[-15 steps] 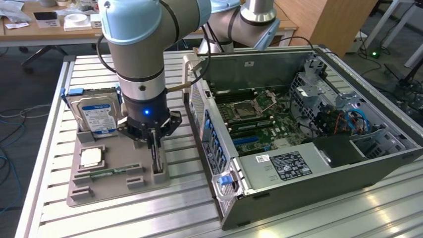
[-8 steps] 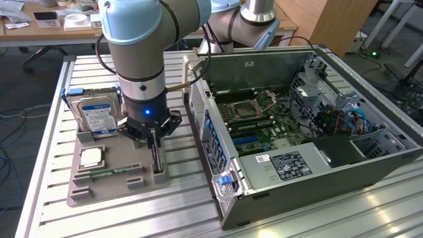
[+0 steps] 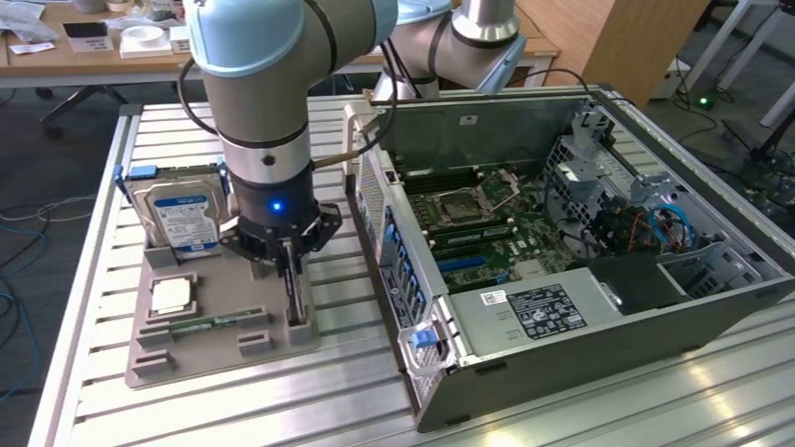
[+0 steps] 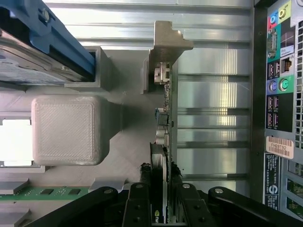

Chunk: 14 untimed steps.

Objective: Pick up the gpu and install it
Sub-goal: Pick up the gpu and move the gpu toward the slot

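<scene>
The gpu [image 3: 293,296] is a thin dark card standing on edge in the grey holder tray [image 3: 211,358], at the side nearest the computer case. My gripper [image 3: 287,265] comes straight down on it. In the wrist view the gpu [image 4: 166,118] runs away from the camera, and its silver end bracket [image 4: 166,41] is at the far end. My gripper [image 4: 161,191] has one black finger pressed on each face of the card, so it is shut on it. The card's lower edge still sits at the tray.
The open computer case [image 3: 733,279] lies at the exterior view's right, motherboard [image 3: 497,223] exposed; its port panel [image 4: 281,85] is close beside the card. On the tray stand a hard drive [image 3: 184,219], a processor chip [image 3: 170,296] and a green memory stick [image 3: 205,326]. The table is slatted aluminium [image 3: 186,130].
</scene>
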### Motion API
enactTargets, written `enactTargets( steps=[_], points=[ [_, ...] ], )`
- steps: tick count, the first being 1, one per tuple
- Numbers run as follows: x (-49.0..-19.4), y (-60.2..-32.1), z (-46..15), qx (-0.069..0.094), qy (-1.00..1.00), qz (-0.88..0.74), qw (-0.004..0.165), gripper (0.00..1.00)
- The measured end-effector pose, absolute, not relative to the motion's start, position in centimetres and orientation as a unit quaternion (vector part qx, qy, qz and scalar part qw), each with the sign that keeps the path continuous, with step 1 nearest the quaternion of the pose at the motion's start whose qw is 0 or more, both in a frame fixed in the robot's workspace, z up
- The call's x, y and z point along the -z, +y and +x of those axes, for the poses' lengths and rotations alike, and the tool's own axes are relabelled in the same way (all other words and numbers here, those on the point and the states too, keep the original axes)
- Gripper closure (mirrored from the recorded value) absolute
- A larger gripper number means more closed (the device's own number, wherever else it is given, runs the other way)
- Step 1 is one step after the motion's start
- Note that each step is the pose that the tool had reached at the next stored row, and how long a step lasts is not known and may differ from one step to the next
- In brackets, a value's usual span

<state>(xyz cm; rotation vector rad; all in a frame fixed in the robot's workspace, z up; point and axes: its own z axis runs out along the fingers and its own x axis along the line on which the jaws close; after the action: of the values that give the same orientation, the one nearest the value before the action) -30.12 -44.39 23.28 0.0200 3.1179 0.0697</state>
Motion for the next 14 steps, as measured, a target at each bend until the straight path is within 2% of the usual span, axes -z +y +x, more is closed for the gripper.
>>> enactTargets(
  steps=[14],
  points=[
    [-26.6, -44.4, -30.1, -0.022, 1.000, 0.006, 0.011, 0.74]
  ],
)
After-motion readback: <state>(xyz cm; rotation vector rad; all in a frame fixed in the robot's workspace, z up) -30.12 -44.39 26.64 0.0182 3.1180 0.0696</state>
